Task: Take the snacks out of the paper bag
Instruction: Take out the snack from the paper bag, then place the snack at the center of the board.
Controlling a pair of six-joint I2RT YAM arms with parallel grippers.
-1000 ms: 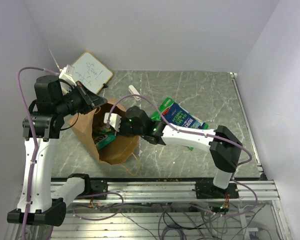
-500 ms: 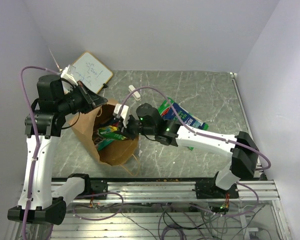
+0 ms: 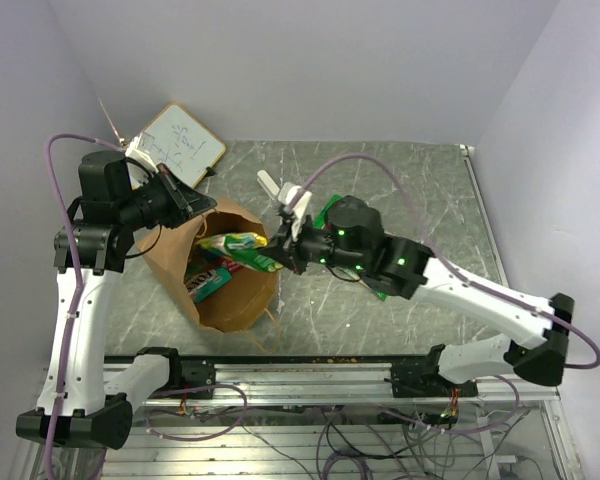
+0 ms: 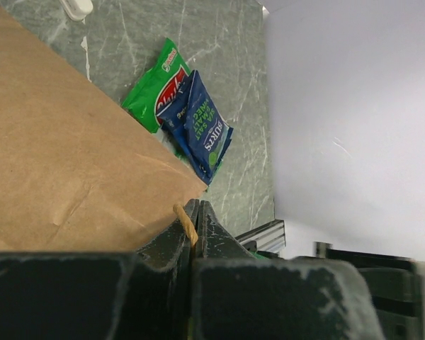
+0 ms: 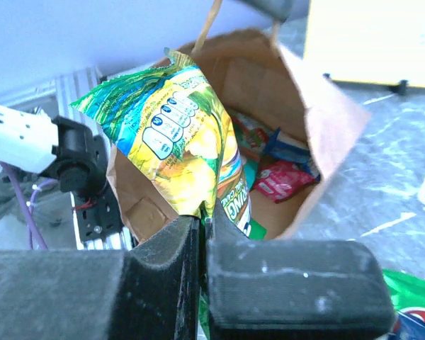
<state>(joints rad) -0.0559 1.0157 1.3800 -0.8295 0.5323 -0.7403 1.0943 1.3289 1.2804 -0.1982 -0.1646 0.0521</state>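
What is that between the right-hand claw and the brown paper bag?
The multicoloured packet, pinched in the right gripper over the open paper bag, clearest in the right wrist view.

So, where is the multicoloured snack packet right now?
In the top view the multicoloured packet is left of centre, pinched in the right claw over the open mouth of the paper bag.

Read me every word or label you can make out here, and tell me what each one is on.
"BURTS": on the blue packet.
Red logo on the green packet: half hidden, not readable.
Print on the multicoloured packet held by the right tool: too blurred.
Handwriting on the whiteboard: too small.
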